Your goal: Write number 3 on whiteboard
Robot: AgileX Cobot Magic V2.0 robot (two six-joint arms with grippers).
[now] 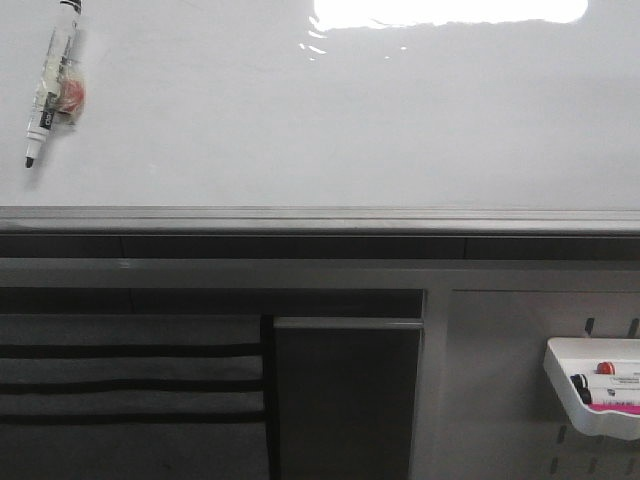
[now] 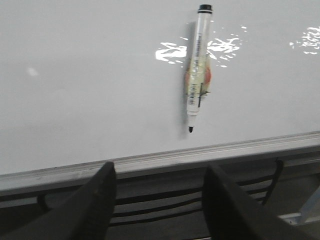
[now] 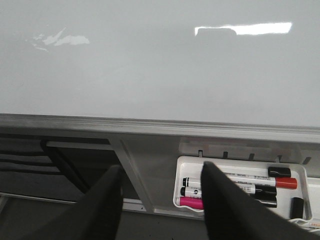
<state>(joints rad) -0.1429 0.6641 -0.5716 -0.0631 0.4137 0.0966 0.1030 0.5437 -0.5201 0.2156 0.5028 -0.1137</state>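
Observation:
The whiteboard (image 1: 350, 120) is a glossy white surface with glare, and no number 3 is in view on it. A white-bodied black marker (image 1: 52, 85) lies on the board at the far left. Its bare tip points toward the near edge, and a clear wrap with an orange patch goes round its middle. In the left wrist view my left gripper (image 2: 160, 167) is open and empty, short of the board's edge, with the marker (image 2: 198, 70) ahead of it. My right gripper (image 3: 162, 167) is open and empty below the board's edge. Neither gripper shows in the front view.
A grey metal strip (image 1: 320, 218) runs along the board's near edge. A small white tray (image 1: 595, 400) at the lower right holds several markers. In the right wrist view that tray (image 3: 240, 165) lies partly behind one finger. Dark slatted panels sit below the board.

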